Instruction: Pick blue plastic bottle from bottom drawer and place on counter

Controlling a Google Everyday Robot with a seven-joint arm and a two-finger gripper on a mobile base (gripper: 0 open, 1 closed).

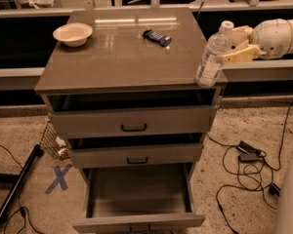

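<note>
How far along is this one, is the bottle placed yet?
Done: the blue plastic bottle is out of the open bottom drawer. In hand: the gripper, right of the counter, holds it tilted at its front-right corner. Left: stand it down and release.

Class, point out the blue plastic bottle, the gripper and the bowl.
blue plastic bottle (210,58), camera view, ribbed body.
gripper (229,46), camera view, between fingertips, beside the right edge of the counter (117,57).
bowl (72,32), camera view, inner hollow.
</note>
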